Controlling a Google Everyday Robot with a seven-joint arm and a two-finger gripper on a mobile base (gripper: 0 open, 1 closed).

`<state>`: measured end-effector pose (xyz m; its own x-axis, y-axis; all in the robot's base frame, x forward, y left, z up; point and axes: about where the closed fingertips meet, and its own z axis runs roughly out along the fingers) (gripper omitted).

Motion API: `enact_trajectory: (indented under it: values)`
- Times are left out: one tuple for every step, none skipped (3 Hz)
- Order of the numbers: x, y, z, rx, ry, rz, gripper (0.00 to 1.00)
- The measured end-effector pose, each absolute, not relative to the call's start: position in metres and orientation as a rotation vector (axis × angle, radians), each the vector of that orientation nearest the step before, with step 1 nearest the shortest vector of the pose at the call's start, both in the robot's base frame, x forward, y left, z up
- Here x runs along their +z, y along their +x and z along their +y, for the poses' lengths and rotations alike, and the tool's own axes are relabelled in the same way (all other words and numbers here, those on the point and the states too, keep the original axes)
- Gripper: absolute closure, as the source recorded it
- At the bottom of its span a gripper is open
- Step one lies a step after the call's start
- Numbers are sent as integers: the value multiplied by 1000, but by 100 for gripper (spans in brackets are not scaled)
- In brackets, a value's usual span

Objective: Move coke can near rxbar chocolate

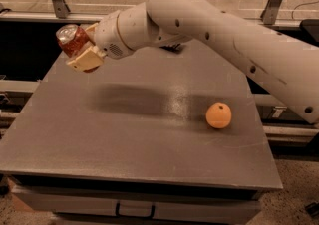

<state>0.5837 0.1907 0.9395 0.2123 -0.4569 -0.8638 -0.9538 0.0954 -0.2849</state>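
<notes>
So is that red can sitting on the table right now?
No, off it: the gripper holds the coke can tilted in the air, clear of the table top.

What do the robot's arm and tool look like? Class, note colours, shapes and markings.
The arm is off-white, built of thick, rounded, tube-like segments, with small dark round dots along its casing and a patch of fine holes near the wrist. No cables show on it. The tool, above the table's rear left corner, has blocky tan fingers.
</notes>
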Motion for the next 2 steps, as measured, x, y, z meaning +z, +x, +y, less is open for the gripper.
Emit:
enact_trajectory:
  values:
    - [947, 622, 137, 560, -1476, 1404, 100]
    - [953, 673, 61, 462, -1434, 1401, 100]
